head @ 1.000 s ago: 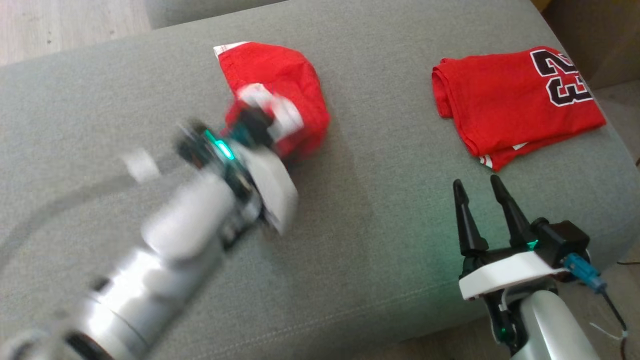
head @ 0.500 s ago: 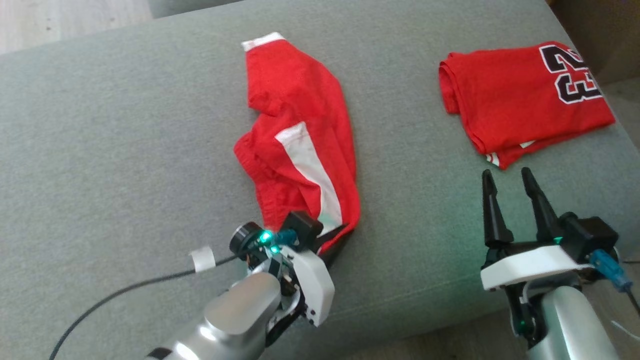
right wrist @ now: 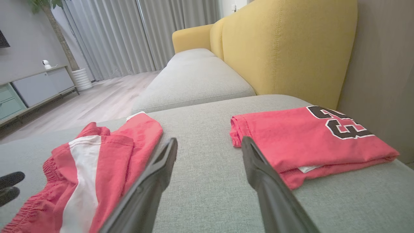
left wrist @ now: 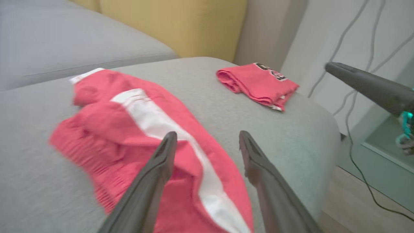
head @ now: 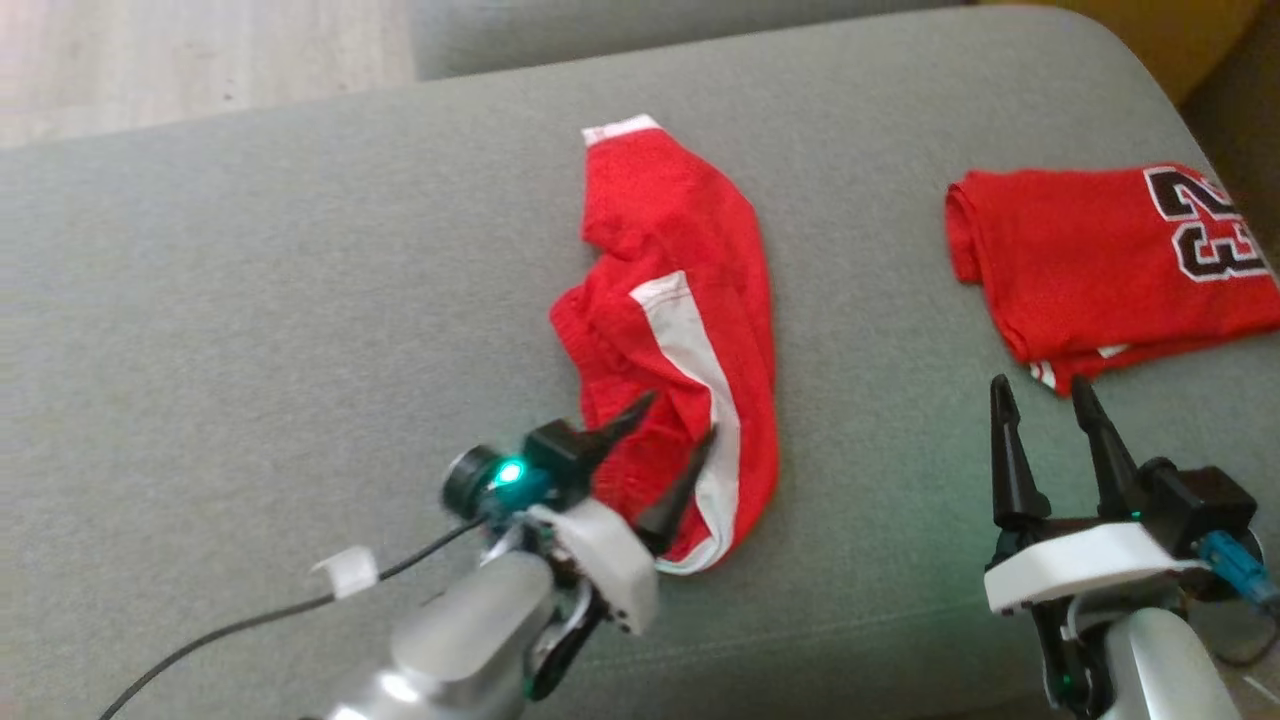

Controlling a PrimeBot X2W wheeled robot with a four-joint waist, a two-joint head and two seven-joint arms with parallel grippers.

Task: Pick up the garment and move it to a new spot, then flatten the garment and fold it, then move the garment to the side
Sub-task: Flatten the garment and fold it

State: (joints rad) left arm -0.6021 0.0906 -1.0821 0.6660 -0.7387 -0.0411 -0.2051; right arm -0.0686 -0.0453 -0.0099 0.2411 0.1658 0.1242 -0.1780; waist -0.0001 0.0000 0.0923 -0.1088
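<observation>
Left of folded jersey [head: 1080, 260], on sofa cushion [head: 250, 300], red garment [head: 690, 230] lies crumpled, just dropped. Left tool [head: 679, 415] newly released, fingers spread over garment's near end. Right tool [head: 1038, 384] released, idle near jersey. Relocation looks done; flattening next.

a folded red shirt [head: 1085, 260] with a black number is laid on the right side of the grey sofa seat [head: 250, 300]. a yellow sofa back [right wrist: 284, 48] is seen at the far right. grey curtains [right wrist: 129, 35] are hung beyond the wooden floor [right wrist: 97, 103].

Grey sofa seat [right wrist: 197, 77], yellow backrest [right wrist: 284, 48], grey curtains [right wrist: 129, 32], pale wood floor [right wrist: 97, 103].
</observation>
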